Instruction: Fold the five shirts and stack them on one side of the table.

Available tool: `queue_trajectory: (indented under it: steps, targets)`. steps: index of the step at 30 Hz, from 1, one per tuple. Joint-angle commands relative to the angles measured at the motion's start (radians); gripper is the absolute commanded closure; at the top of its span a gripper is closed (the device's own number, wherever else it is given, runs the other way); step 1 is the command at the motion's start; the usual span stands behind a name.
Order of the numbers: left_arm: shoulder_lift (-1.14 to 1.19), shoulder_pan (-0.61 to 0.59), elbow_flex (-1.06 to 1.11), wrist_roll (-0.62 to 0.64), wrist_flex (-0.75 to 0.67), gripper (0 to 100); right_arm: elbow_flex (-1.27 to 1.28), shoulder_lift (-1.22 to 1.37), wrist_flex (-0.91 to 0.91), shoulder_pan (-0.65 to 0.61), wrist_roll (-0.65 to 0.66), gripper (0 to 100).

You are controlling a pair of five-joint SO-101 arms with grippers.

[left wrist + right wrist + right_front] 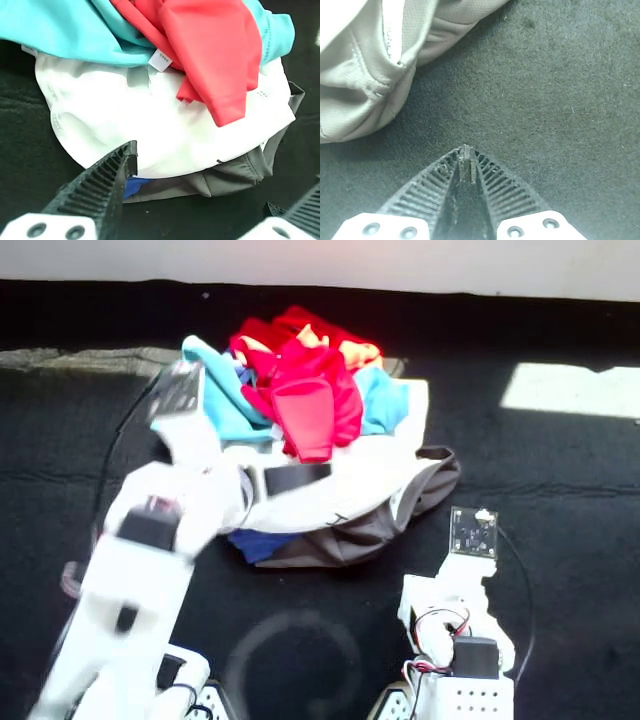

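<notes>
Pile, centre of high view: red shirt (305, 390) on top, plain, with an orange patch (360, 348) at its upper right edge. Turquoise shirt (225, 400) plain, with a small white tag (160, 60). White shirt (350, 475) plain. Grey shirt (370, 530) at the lower edge, fine mesh weave. Blue shirt (258, 543) dark, just a corner at lower left of the pile. Table (560, 500) black, with a pale sunlit patch at upper right. Left arm (140, 570) and right arm (455, 630) white. Left gripper (222, 172) and right gripper (466, 157) black, ribbed.
</notes>
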Motion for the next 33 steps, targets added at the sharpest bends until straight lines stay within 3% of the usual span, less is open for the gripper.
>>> queue_trajectory:
  steps: [1,7,13,15,19,21,22,27,33]
  targets:
    - [0.357,0.013,-0.265,0.014,-0.017,42,0.13,-0.004,0.002,-0.005,-0.006,99.1]
    - [0.843,0.008,-0.545,0.012,0.009,42,0.13,-0.004,0.002,-0.005,-0.006,99.1]
    - [1.09,-0.019,-0.769,0.017,0.262,45,0.13,-0.004,0.002,-0.005,-0.006,99.1]
    - [1.142,-0.044,-0.857,0.017,0.374,54,0.13,-0.004,0.002,-0.005,-0.006,99.1]
    - [1.262,-0.111,-1.009,0.012,0.505,85,0.13,-0.004,0.002,-0.005,-0.006,99.1]
    - [1.326,-0.163,-1.072,0.011,0.512,98,0.13,-0.004,0.002,-0.005,-0.006,99.1]
    - [1.359,-0.194,-1.101,0.011,0.516,100,0.13,-0.004,0.002,-0.005,-0.006,99.1]
    - [1.445,-0.38,-1.259,0.011,0.588,99,0.13,-0.004,0.002,-0.005,-0.006,99.1]
    - [1.395,-0.719,-1.557,0.002,0.74,99,0.13,-0.004,0.002,-0.005,-0.006,99.1]
